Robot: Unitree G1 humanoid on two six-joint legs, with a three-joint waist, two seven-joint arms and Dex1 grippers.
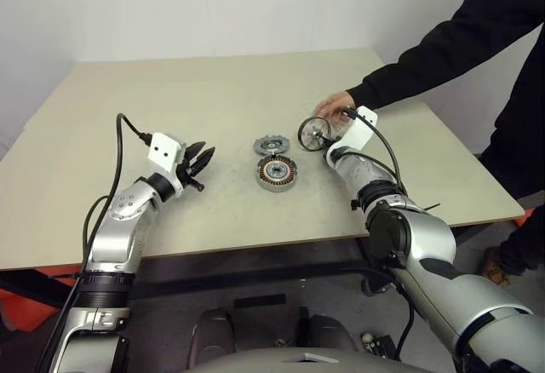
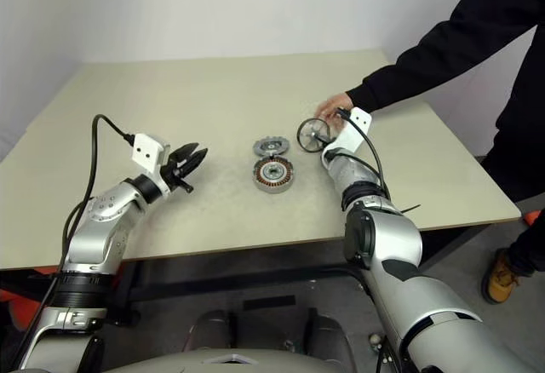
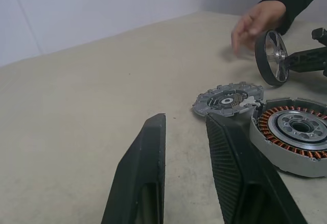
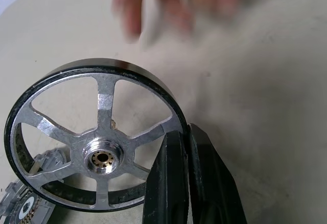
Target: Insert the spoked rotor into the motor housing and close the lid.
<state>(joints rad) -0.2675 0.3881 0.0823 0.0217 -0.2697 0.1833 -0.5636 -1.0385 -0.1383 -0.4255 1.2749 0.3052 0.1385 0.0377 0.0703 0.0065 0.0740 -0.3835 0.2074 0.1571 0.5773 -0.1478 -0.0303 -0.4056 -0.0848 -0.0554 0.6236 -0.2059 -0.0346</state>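
One beige table (image 1: 213,92) before white walls; right jaws clamp spoked rotor (image 1: 314,133), left jaws part-open, empty.

Left arm (image 1: 119,220) low, fingers (image 3: 143,178) parted, right fingers (image 4: 176,183) pressed together.

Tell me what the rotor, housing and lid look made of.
Rotor: bright cast-looking metal spokes and hub, dark glossy rim, perhaps steel or coated.
Housing: matte silver-grey metal cup; copper-coloured windings, likely copper wire.
Lid: dull grey notched disc, metal or plastic; unclear.
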